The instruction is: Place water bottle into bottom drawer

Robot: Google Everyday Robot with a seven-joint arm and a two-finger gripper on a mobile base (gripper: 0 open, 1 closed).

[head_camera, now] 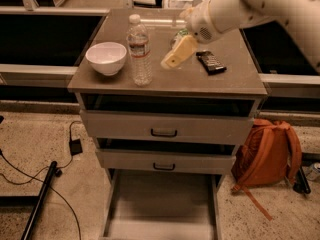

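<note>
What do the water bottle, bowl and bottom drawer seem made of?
The water bottle looks clear plastic: see-through ribbed walls. The bowl is glossy white, ceramic or plastic. The bottom drawer is matte grey, perhaps painted metal. The gripper hangs right of the bottle, above the cabinet top.

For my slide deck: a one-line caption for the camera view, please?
Claw hovers over the cabinet top beside the upright water bottle; the bottom drawer stands open.
</note>
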